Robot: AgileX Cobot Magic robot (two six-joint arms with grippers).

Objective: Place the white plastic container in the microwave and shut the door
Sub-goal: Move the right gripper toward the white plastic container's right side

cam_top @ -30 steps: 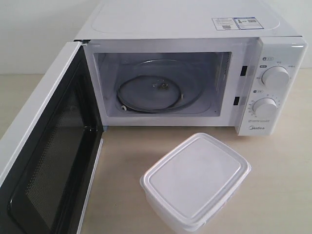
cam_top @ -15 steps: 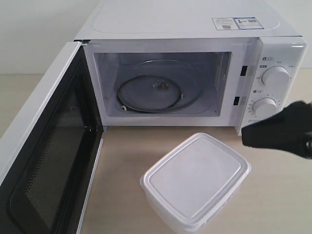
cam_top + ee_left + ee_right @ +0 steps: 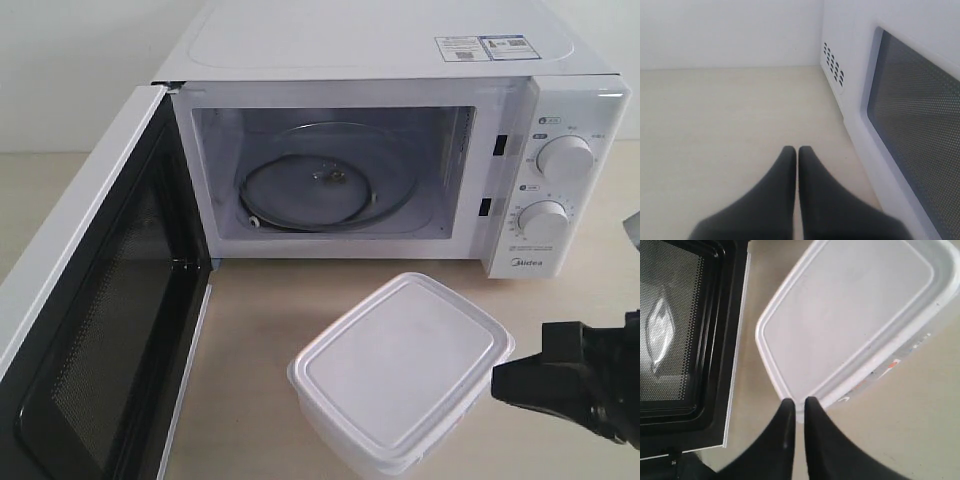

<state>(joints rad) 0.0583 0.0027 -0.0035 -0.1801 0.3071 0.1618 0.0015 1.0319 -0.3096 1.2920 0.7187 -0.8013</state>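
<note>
Table (image 3: 255, 330): pale beige, carrying everything.
Microwave (image 3: 380, 45): white, glass turntable (image 3: 330, 185) inside.
Door (image 3: 95, 310): swung wide open on the left.
White plastic container (image 3: 400, 370): lidded, on the table in front of the microwave.
Right end effector (image 3: 799, 402): fingers slightly parted, tips just by the container's rim, pinching nothing.
Left end effector (image 3: 797, 150): fingers pressed together, near the door's outer face.

A pale beige table (image 3: 260, 300) with faint, streaky wood grain runs from the near edge of the scene to the far side. Its surface is matte and evenly lit. Behind it at the far left stands a plain white wall (image 3: 70, 70), which meets the tabletop in a straight horizontal line.
</note>
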